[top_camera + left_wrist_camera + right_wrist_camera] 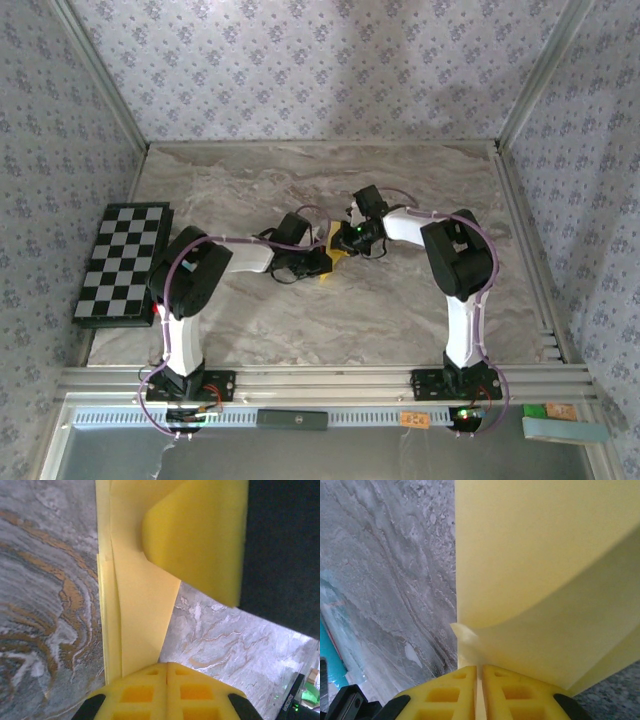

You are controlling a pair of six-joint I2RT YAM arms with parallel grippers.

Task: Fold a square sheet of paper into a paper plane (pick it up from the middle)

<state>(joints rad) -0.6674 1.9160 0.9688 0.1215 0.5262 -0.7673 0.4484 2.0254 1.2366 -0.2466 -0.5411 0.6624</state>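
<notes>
Overhead, yellow paper (pixel 337 260) largely hidden, apparently pinched by both jaws.

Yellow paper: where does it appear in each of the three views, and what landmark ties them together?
Top external: the yellow paper is a small patch at mid-table.
Left wrist: a creased strip from top centre down into the left tool.
Right wrist: across the right and upper centre, running down into the right tool.
Shared landmark: the marbled tabletop, left of the paper in both wrist views.
</notes>
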